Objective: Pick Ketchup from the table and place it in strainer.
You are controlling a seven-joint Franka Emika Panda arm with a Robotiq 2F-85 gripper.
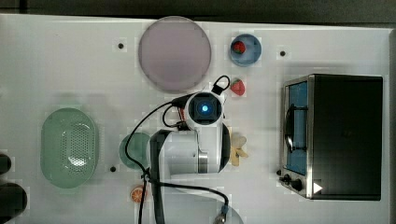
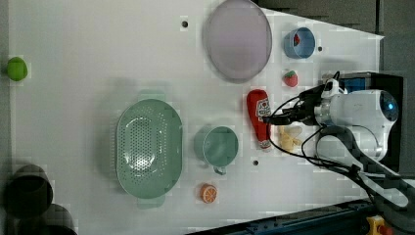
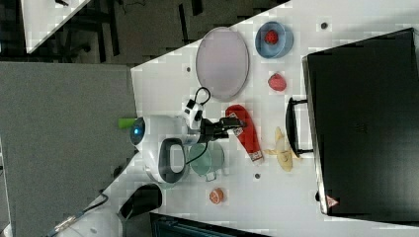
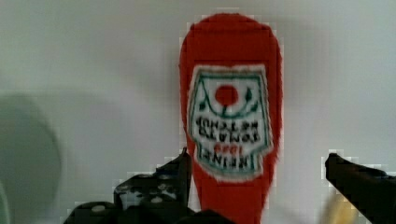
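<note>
The ketchup (image 2: 258, 117) is a red soft bottle with a white label, lying flat on the white table between the mauve plate and the banana. My gripper (image 2: 268, 116) hovers just above its labelled body, open. In the wrist view one black finger stands on each side of the ketchup (image 4: 231, 107), with the gripper (image 4: 258, 161) straddling it. The right view shows the gripper (image 3: 232, 126) over the wide end of the ketchup (image 3: 247, 136). The strainer (image 2: 122, 142), a pale mint-green oval basket with a perforated bottom, lies at the left view's left, beyond the cup. In the top view my arm covers the ketchup and the strainer (image 1: 46, 140) is far left.
A mint-green cup (image 2: 220, 146) stands between the ketchup and the strainer. A banana (image 2: 288, 138) lies close beside the bottle. Around them are a mauve plate (image 2: 237, 39), a strawberry (image 2: 290, 78), a blue bowl (image 2: 299, 43), an orange slice (image 2: 208, 193) and a toaster oven (image 1: 343, 135).
</note>
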